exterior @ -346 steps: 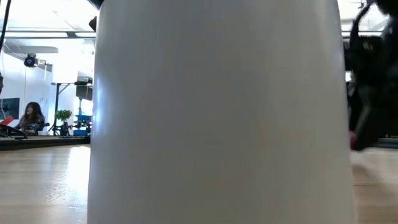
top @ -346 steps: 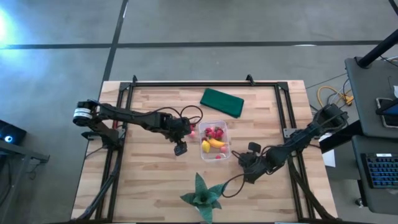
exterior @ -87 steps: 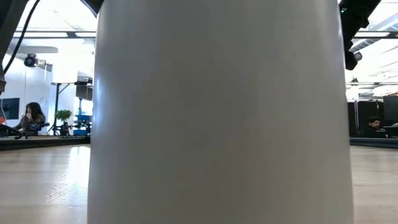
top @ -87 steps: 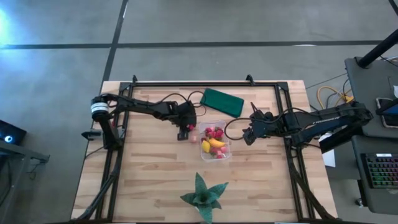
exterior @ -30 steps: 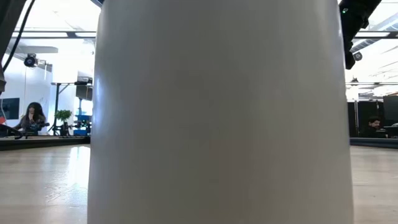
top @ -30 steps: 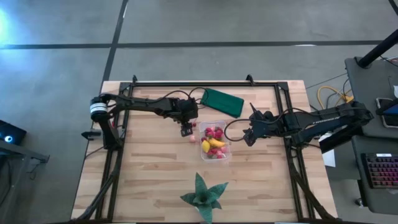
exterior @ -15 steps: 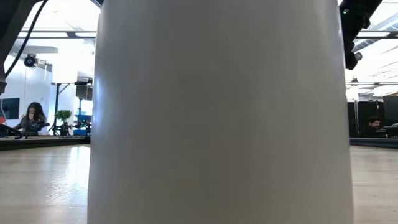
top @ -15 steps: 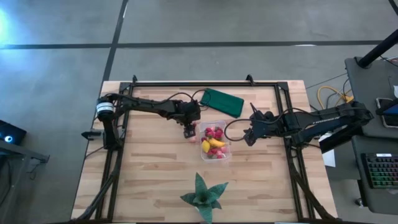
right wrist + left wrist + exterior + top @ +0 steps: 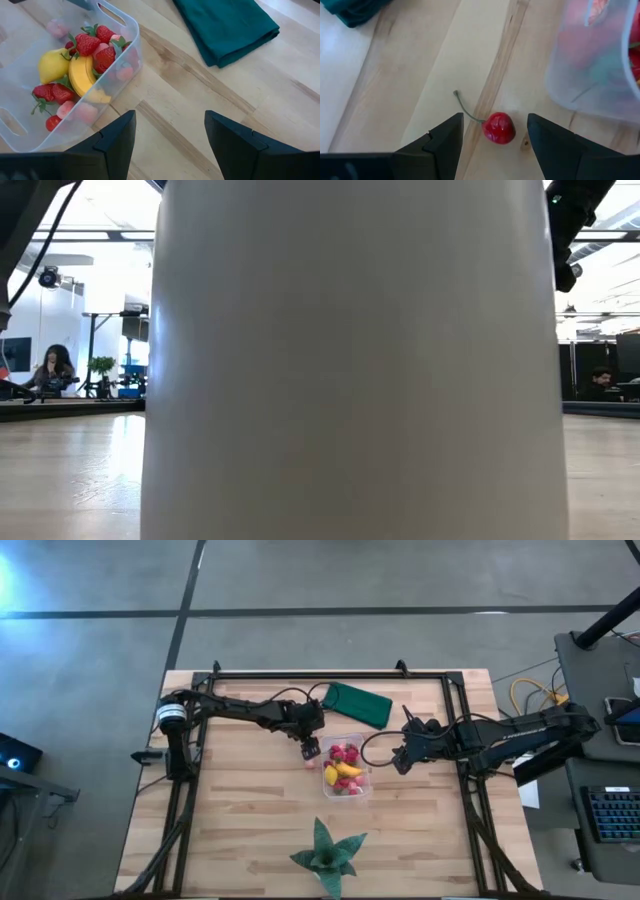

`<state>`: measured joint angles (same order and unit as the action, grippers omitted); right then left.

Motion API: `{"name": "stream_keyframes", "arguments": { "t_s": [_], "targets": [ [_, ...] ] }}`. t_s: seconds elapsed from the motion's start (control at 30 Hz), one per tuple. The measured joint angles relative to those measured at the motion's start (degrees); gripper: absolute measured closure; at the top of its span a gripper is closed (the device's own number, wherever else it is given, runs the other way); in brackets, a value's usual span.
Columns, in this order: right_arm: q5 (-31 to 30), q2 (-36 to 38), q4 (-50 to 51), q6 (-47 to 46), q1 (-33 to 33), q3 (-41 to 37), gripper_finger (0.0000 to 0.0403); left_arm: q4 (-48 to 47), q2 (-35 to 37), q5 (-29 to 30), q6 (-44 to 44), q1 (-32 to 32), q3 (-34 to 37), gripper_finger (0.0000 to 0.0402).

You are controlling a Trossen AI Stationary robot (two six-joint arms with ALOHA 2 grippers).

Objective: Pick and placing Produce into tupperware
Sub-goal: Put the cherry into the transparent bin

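Observation:
A red cherry [image 9: 499, 128] with a thin stem lies on the wooden table just left of the clear tupperware [image 9: 346, 769]. My left gripper [image 9: 495, 121] hovers open over it, one finger on each side, touching nothing; in the high view it [image 9: 310, 748] is at the tub's far left corner. The tupperware [image 9: 30, 131] holds strawberries [image 9: 95, 42], a banana [image 9: 82, 75] and a lemon [image 9: 52, 65]. My right gripper [image 9: 398, 762] waits open to the tub's right, with nothing between its fingers [image 9: 169, 117].
A folded dark green cloth [image 9: 357, 704] lies behind the tub. A green star-shaped leafy object [image 9: 325, 852] sits near the front edge. A wide white surface [image 9: 350, 360] fills the low view. Bare wood shows left of and in front of the tub.
My left gripper has sunk and drifted toward the table's far side, closer to the tupperware, rolling a little as it went. It has stayed open. My right gripper has risen and moved toward the far side too.

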<state>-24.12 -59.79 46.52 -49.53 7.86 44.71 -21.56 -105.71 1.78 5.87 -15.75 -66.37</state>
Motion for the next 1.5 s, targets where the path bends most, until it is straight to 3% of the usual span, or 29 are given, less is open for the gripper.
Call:
{"name": "stream_keyframes", "arguments": {
  "t_s": [0.53,0.73,0.9,1.5],
  "targets": [
    [-0.04,0.00,-0.02,0.02,0.00,-0.04,0.0174,0.41,0.00,1.66,-6.69,0.00,0.09,0.0197],
    [-0.32,0.00,-0.04,0.01,0.00,-0.04,0.0174,-0.41,0.00,1.55,-6.10,0.07,0.09,0.0197],
    [-0.91,0.00,-0.05,0.00,0.00,-0.04,0.0174,-1.72,0.00,1.43,-0.50,0.22,0.11,0.0197],
    [-2.90,0.00,-0.07,-0.02,0.00,-0.04,0.0174,-1.33,-0.17,2.48,-0.16,1.22,0.15,0.0201]
  ]
}}
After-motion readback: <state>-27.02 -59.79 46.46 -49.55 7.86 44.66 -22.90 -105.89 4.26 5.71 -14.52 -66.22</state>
